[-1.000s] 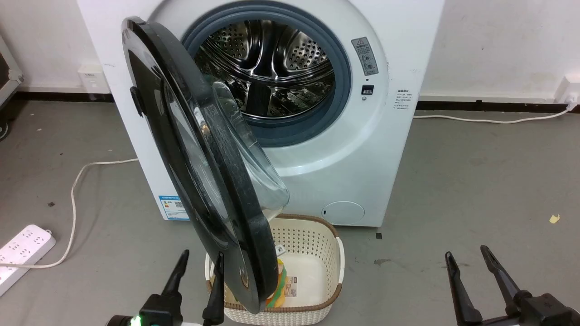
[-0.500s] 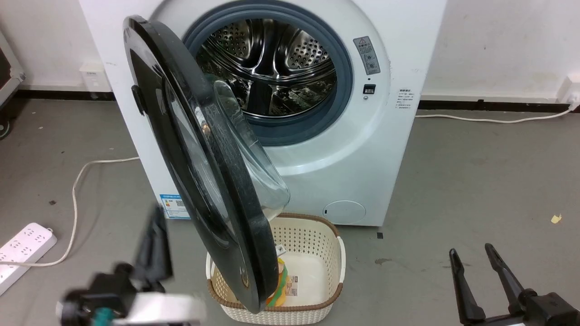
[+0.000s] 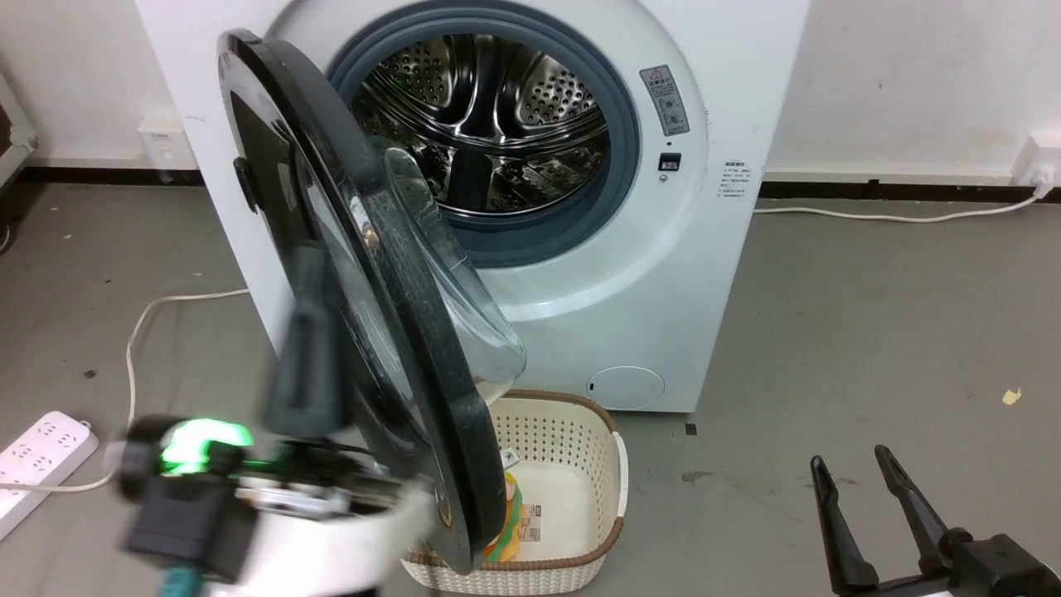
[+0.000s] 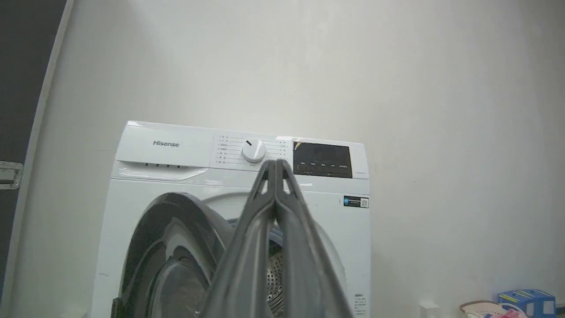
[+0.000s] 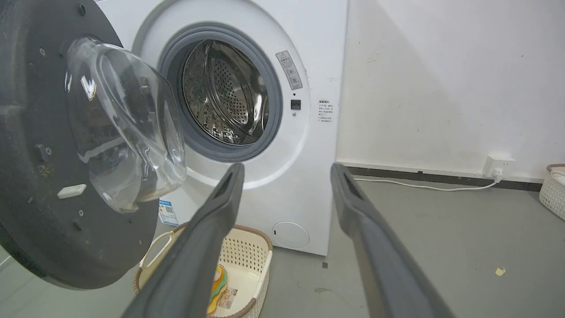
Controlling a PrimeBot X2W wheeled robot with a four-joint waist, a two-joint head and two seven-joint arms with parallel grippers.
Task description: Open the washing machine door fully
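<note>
The washing machine door (image 3: 390, 274) is a glossy black disc with a clear glass bowl (image 3: 464, 307), and it stands about half open, edge-on to the head view. Its inner face and bowl (image 5: 128, 123) are at the left of the right wrist view. My left gripper (image 3: 308, 265) is blurred, lifted beside the door's outer face and pointing up. The left wrist view has its fingers pressed together, shut on nothing (image 4: 276, 164), with the door (image 4: 176, 247) low left of them. My right gripper (image 3: 852, 461) stands open at the lower right, well clear of the door (image 5: 287, 170).
The steel drum mouth (image 3: 485, 124) is open behind the door. A cream basket (image 3: 580, 431) with items sits on the floor under the door's lower edge. A white power strip (image 3: 41, 452) and its cable (image 3: 133, 348) lie at the left. A small round white flap (image 3: 626, 387) is low on the machine.
My left arm swung out to the left, then rose beside the door's outer face, and its fingers went from open to shut. The door and right gripper have hardly moved.
</note>
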